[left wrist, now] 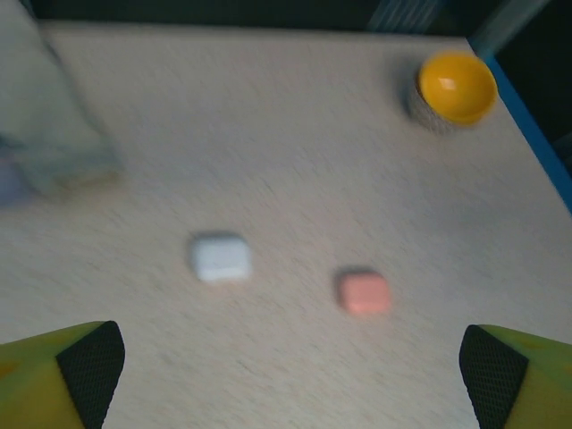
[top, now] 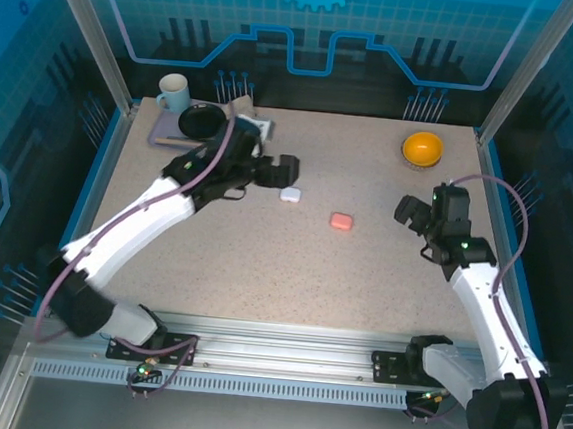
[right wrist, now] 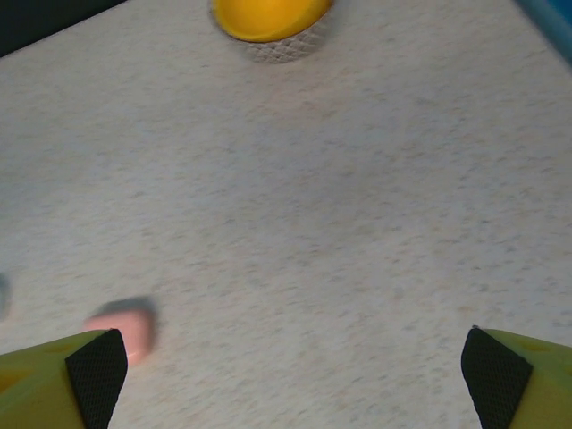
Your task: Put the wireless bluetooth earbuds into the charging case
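Hovering with jaws spread wide and empty, the left gripper and right gripper flank the white case mid-table and, at its 4 o'clock, the pink case, both seemingly light, slick shells best pinched across their sides.

White arms, black joints, purple cables

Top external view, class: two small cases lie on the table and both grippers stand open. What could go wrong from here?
1. The white case lies well below the left gripper; a careless arm move could knock it away.
2. Both it and the pink case look small and rounded, so a closing gripper might push them sliding instead of gripping.
3. The orange bowl stands near the right gripper; a wide sweep could hit it.
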